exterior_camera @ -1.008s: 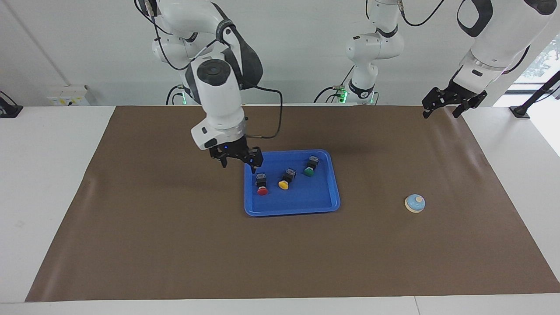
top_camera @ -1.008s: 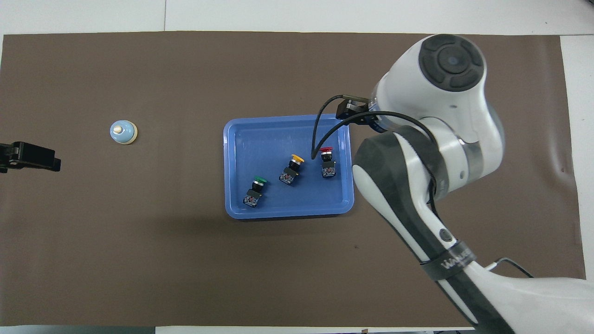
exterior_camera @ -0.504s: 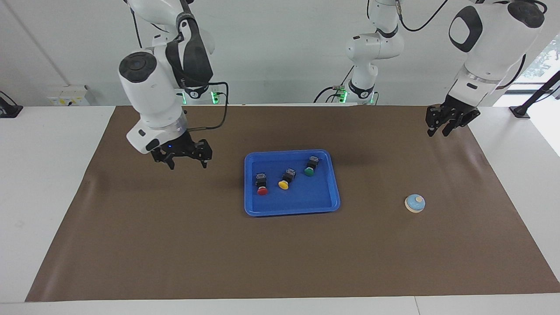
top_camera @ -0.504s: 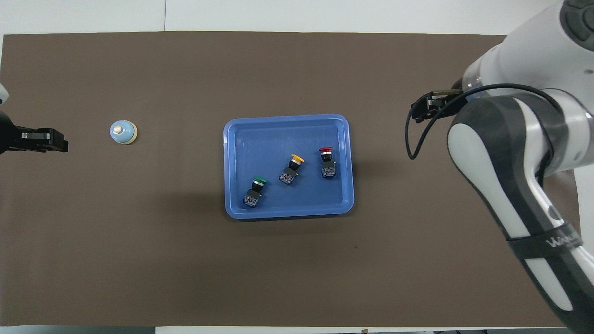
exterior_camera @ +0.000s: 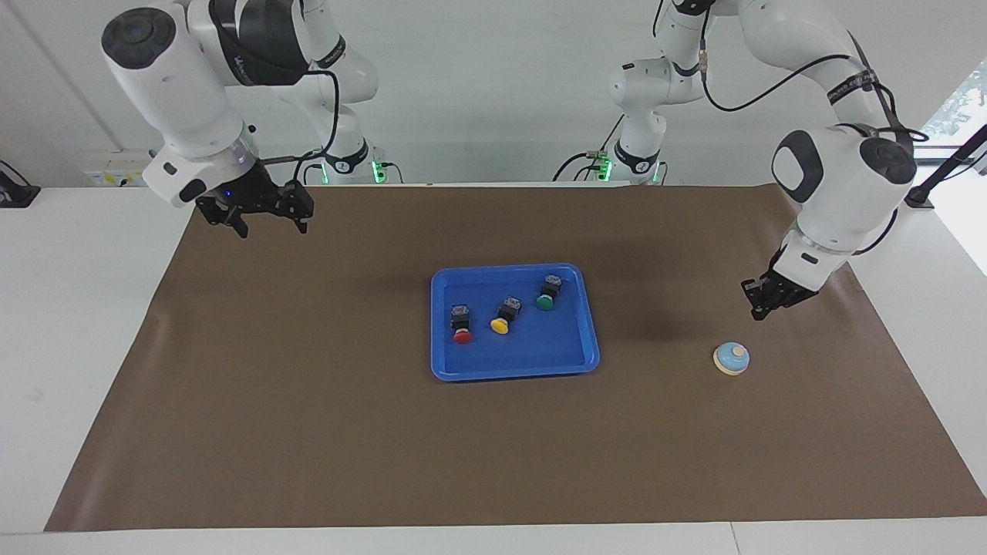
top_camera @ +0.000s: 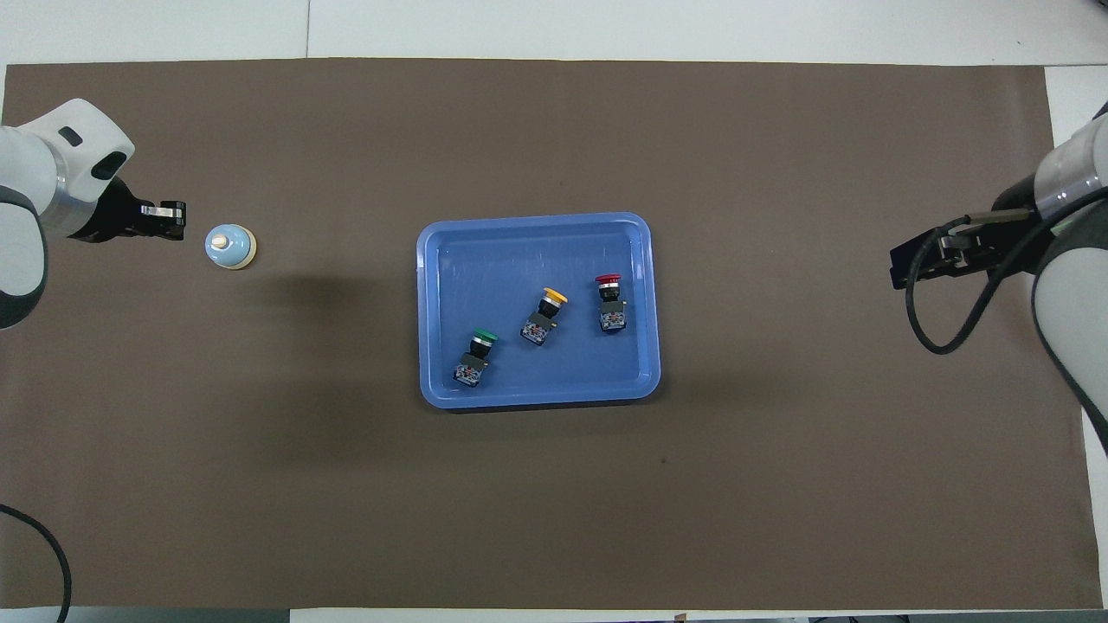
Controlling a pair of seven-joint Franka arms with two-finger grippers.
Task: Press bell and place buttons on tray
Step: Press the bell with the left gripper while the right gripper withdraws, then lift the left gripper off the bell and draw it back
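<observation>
The blue tray (exterior_camera: 513,373) lies mid-mat and also shows in the overhead view (top_camera: 519,260). In it lie the red button (exterior_camera: 462,324) (top_camera: 610,303), the yellow button (exterior_camera: 503,317) (top_camera: 544,316) and the green button (exterior_camera: 547,294) (top_camera: 474,355). The bell (exterior_camera: 731,358) (top_camera: 229,247) stands on the mat toward the left arm's end. My left gripper (exterior_camera: 759,308) (top_camera: 173,219) hangs shut and empty well above the mat beside the bell, not touching it. My right gripper (exterior_camera: 271,223) (top_camera: 905,268) is open and empty, raised over the mat's edge at the right arm's end.
A brown mat (exterior_camera: 308,432) covers most of the white table (exterior_camera: 69,308). Its edges run close to the table's edges. A cable (top_camera: 930,337) loops from the right wrist.
My right gripper has pulled away from the tray to the right arm's end of the mat. My left gripper has closed its fingers and come down beside the bell.
</observation>
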